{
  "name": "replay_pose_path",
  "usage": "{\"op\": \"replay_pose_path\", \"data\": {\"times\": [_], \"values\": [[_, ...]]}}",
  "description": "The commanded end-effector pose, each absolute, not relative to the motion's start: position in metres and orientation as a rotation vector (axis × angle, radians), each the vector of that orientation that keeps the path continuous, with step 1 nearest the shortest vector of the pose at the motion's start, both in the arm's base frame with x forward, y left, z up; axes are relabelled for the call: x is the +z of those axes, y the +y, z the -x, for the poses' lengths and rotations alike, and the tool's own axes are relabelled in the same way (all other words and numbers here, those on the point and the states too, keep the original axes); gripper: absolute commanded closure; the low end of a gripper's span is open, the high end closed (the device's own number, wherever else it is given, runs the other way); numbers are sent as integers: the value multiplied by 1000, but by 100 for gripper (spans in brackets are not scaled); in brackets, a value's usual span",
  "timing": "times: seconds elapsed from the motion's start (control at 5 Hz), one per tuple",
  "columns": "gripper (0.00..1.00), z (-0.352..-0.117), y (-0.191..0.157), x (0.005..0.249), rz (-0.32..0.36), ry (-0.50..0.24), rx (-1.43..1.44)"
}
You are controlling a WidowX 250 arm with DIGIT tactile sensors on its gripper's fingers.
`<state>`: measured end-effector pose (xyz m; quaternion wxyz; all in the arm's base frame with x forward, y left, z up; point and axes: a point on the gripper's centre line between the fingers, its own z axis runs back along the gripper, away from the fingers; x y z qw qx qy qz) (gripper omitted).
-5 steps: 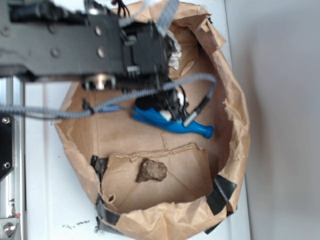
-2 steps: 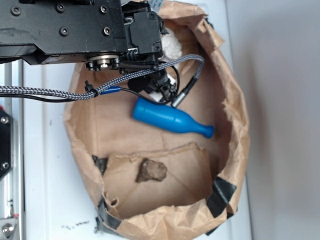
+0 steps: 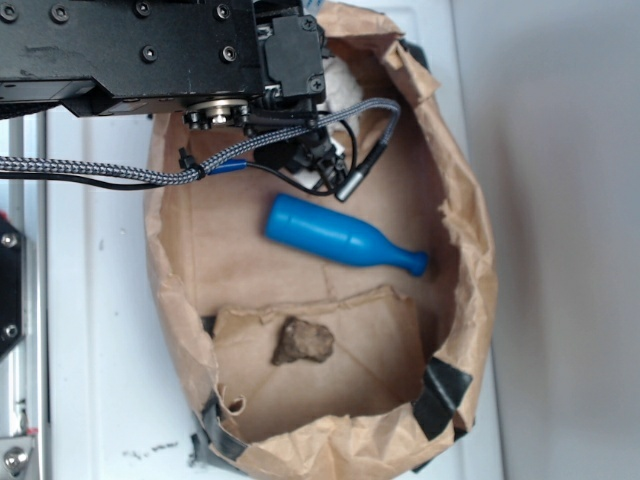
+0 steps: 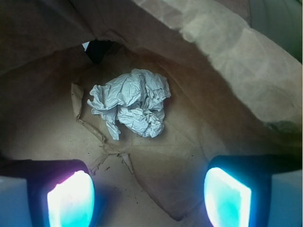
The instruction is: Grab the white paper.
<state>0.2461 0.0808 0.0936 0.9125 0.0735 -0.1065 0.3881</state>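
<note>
The white paper (image 4: 131, 109) lies on the floor of the brown paper bag (image 3: 470, 250), in the far corner of it as the wrist camera looks, close under the bag's folded wall. It is a crumpled, lumpy wad with no clear front or back. In the wrist view it is somewhat wider than it is tall, its long axis running from lower left to upper right, with a ragged flap hanging down at the lower left. In the outside view only a small white patch of it (image 3: 345, 92) shows, at the top of the bag, just beside the black arm (image 3: 130, 55) that covers the rest.

The gripper (image 4: 149, 198) is spread wide and holds nothing. Its two fingers (image 4: 71, 201) glow at the bottom corners of the wrist view, well apart from each other, with bare bag floor between them. The wad sits ahead of the fingers and apart from them, roughly in line with the gap but nearer the left one. How high the fingers hang above the bag floor is hard to judge from here.

A blue bottle (image 3: 340, 240) lies on its side in the middle of the bag, neck pointing right and slightly down. Below it a brown lump (image 3: 302, 341) rests on a folded flap.
</note>
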Motion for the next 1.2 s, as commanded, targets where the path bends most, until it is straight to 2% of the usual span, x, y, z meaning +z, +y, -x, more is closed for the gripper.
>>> {"op": "replay_pose_path", "data": {"times": [0.0,0.2,0.4,0.6,1.0], "values": [[0,-259,104,101,-118,-302,838],[0,-279,113,79,-187,-350,836],[0,-289,113,66,-249,-351,804],[0,-294,111,63,-277,-359,770],[100,-299,117,59,-279,-371,819]]}}
